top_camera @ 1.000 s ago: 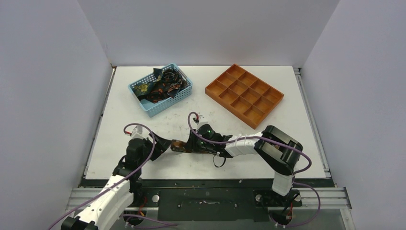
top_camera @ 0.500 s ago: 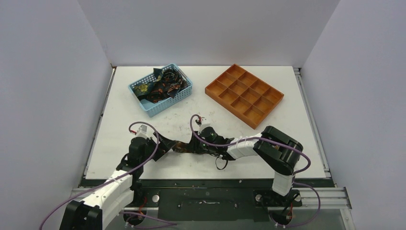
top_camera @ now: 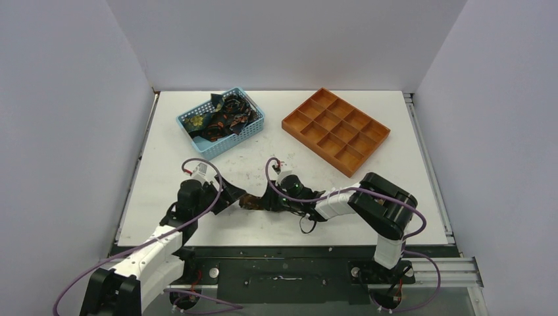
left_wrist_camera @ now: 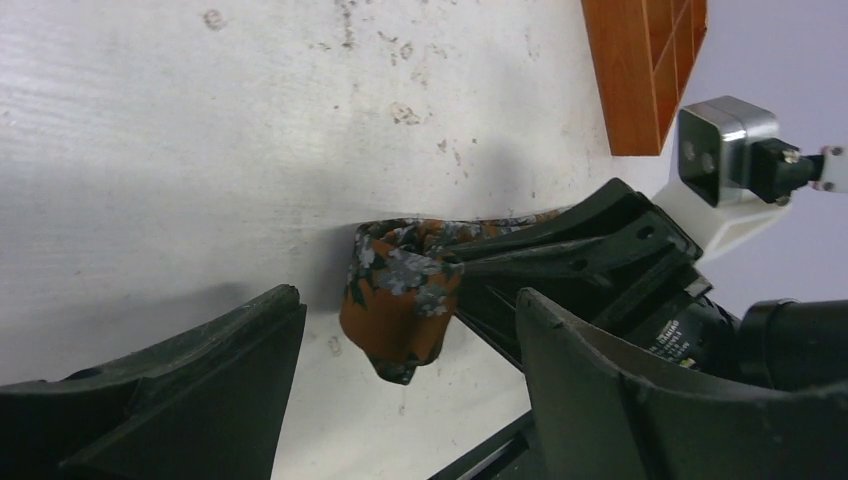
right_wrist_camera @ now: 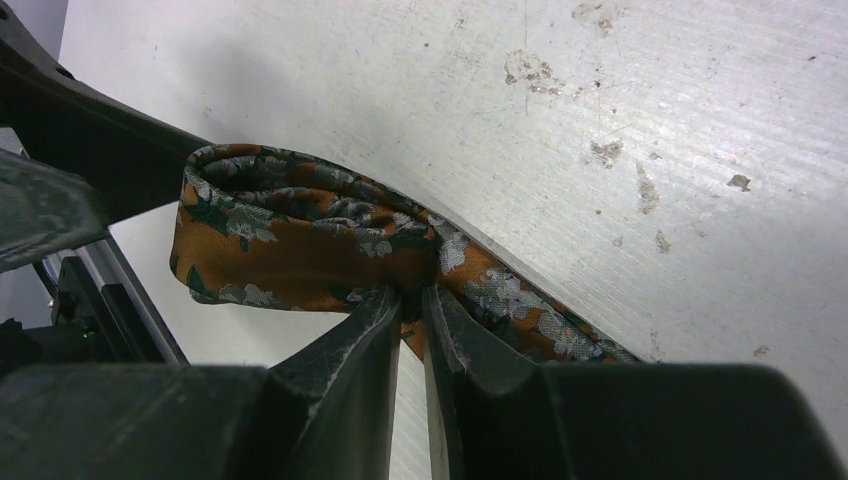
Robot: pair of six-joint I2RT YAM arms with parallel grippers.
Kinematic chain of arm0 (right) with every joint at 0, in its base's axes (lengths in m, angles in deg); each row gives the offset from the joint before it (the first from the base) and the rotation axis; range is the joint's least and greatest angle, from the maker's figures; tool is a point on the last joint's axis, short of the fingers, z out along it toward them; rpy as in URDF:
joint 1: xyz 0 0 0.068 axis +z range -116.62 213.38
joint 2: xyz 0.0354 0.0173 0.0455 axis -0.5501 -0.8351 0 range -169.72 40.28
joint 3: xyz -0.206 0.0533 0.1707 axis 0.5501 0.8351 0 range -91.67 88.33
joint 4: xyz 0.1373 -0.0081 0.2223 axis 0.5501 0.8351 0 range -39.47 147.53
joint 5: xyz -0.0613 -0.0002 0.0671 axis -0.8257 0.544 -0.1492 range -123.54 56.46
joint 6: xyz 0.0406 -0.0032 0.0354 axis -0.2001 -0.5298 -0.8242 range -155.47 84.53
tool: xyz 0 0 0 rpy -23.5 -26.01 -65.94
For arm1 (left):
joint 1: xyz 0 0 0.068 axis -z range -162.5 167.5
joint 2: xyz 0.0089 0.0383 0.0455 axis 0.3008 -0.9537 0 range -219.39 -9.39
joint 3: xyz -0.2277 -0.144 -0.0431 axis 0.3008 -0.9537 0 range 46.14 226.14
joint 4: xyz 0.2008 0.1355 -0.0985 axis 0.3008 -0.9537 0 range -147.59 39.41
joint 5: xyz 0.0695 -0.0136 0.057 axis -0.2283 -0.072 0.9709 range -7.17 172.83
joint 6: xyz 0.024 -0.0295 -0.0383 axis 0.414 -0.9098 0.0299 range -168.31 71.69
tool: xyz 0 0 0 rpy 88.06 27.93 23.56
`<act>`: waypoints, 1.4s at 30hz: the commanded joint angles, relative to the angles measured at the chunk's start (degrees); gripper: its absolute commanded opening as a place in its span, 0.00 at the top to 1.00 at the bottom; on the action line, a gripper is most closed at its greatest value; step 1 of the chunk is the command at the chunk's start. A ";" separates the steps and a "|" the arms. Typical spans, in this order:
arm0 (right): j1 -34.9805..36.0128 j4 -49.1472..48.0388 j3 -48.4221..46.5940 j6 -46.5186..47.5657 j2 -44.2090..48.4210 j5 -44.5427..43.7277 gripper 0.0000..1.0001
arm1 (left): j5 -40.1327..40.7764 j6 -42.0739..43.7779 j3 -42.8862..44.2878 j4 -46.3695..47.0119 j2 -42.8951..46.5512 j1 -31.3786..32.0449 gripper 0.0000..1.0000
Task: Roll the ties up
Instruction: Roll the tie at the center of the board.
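Orange-brown floral fabric: that was the tie [left_wrist_camera: 400,300] in play, bunched into a loose, half-wound loop on the white surface [top_camera: 164,171].

Starting on the left, the left end effector [left_wrist_camera: 405,325] was spread wide and holding nothing. In its wrist view it had one finger on either side of the loop, so the fabric sat right in the gap, just ahead of the tips. I couldn't make out any contact.

Moving right, the right end effector [right_wrist_camera: 412,298] was clenched on the tie, pinching it where the loop met the flat tail. The loop bulged away from its tips toward the left arm, and the tail ran back alongside its fingers.

So the tie's long axis lay pretty much along the line between the two arms, left to right across the near part of the surface. My read: the right arm had the grip and the left was free and just as near, so the next wrap hinged on the left closing around that loop end.
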 commanded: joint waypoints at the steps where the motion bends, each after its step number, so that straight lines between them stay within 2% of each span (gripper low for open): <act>1: -1.32 2.16 2.31 1.52 -0.95 -0.18 0.83 | -4.74 4.95 5.58 -3.17 -1.12 -0.42 0.24; 10: -2.01 0.72 3.56 1.67 -0.77 1.16 0.84 | -11.57 13.84 14.05 -11.96 -13.00 -0.33 0.30; 14: -2.10 0.40 3.68 1.63 -0.93 1.65 0.84 | -13.20 14.55 14.75 -11.63 -16.19 0.18 0.35; 23: -2.23 -0.20 3.66 1.72 -1.45 2.18 0.85 | -13.10 14.51 14.68 -9.48 -17.72 0.79 0.49; 37: -2.28 -0.51 3.63 1.66 -1.88 2.55 0.85 | -10.50 18.32 18.58 -8.84 -22.26 1.95 0.49; 42: -2.36 -0.85 3.83 1.49 -2.09 2.55 0.85 | -11.18 18.83 18.47 -8.69 -22.82 2.30 0.55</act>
